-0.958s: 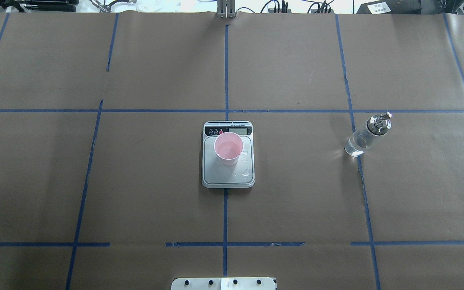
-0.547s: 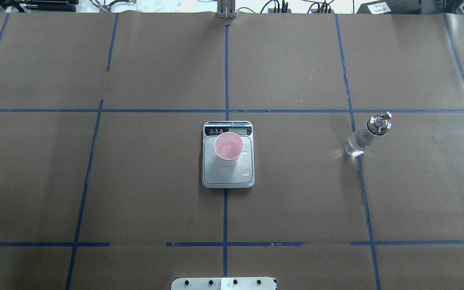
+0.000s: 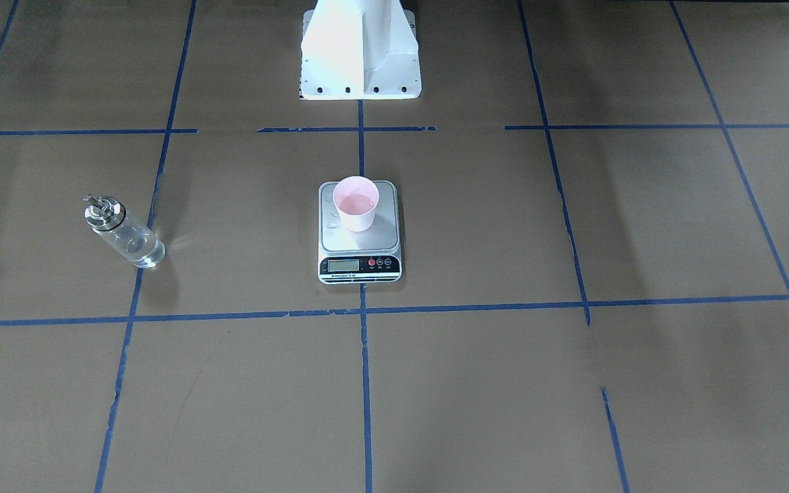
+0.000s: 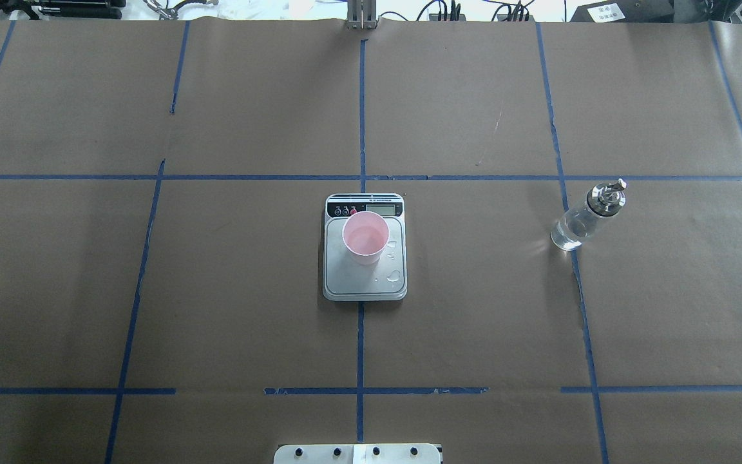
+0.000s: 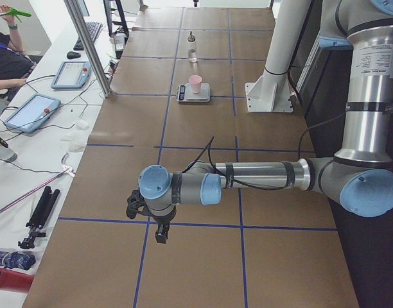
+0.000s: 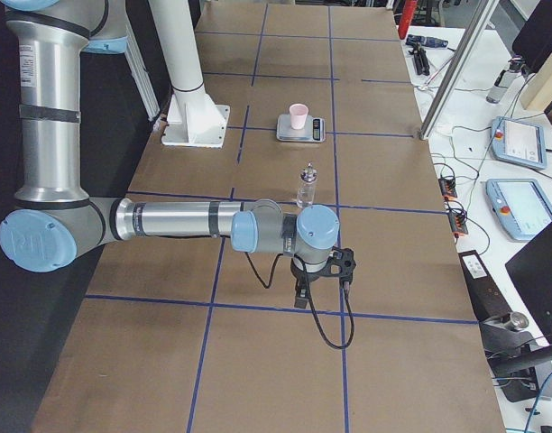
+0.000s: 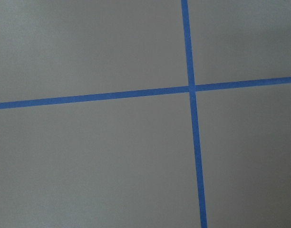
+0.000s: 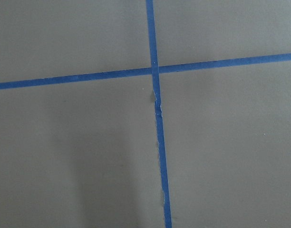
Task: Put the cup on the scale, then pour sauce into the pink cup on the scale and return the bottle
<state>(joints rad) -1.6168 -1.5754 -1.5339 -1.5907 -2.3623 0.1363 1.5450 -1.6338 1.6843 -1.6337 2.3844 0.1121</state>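
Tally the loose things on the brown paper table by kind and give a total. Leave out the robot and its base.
pink cup: 1
digital scale: 1
glass bottle: 1
Total: 3

The cup (image 4: 365,237) stands on the scale (image 4: 364,287) (far half of its platform). The bottle (image 4: 576,227) stands on the table (image 4: 216,290), well apart, to the scale's right.
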